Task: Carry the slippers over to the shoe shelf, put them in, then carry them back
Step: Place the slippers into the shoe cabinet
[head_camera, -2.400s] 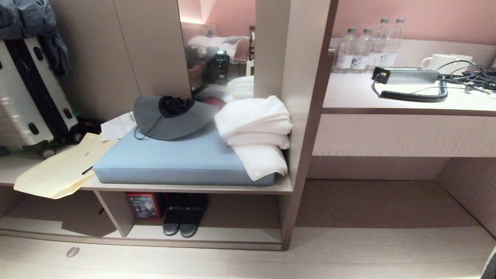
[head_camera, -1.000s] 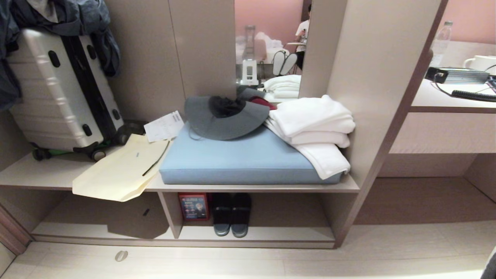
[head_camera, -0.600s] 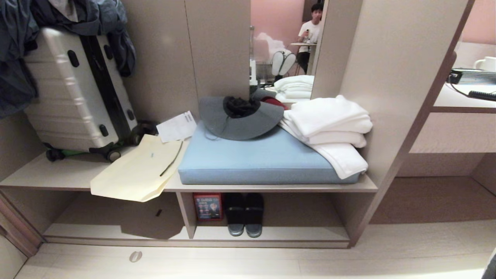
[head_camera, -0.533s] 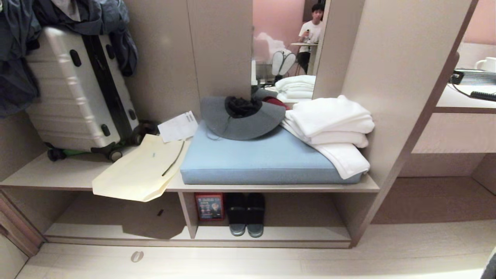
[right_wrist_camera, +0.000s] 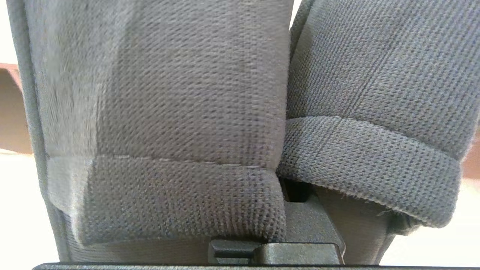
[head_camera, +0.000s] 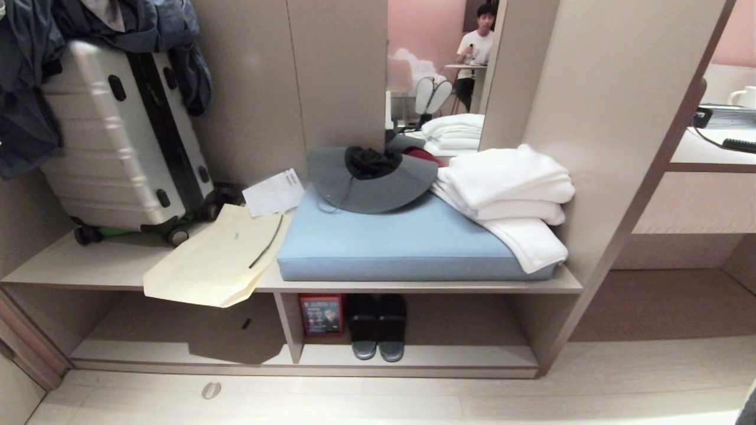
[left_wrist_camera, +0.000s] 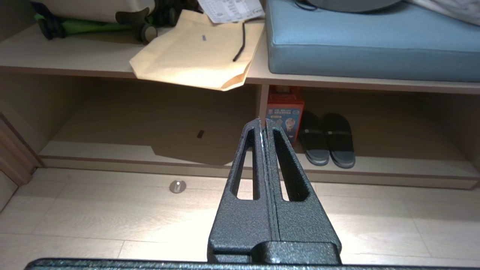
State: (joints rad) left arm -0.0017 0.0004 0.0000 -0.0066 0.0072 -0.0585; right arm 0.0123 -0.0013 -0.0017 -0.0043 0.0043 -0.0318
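Observation:
Two slippers (right_wrist_camera: 161,112) with dark grey woven toe bands fill the right wrist view, side by side. My right gripper (right_wrist_camera: 300,221) is shut on them, and the fabric hides its fingertips. My left gripper (left_wrist_camera: 263,123) is shut and empty, hanging over the pale floor in front of the unit. The shoe shelf (head_camera: 466,354) is the low beige cubby under the bench, split by an upright divider (head_camera: 288,324); in the left wrist view the shelf (left_wrist_camera: 405,165) lies ahead. Neither gripper shows in the head view.
A dark rubbery pair of slides (head_camera: 378,330) and a red box (head_camera: 322,314) stand in the shelf's right bay beside the divider. Above lie a blue cushion (head_camera: 401,242), hat, white towels (head_camera: 508,195), a paper bag (head_camera: 212,260) and a suitcase (head_camera: 124,136). The mirror shows a person (head_camera: 475,50).
The whole head view has slid rightward, so the camera has turned left towards the shelf unit. Over the last half second the shift is slight. Nothing on the shelves has moved.

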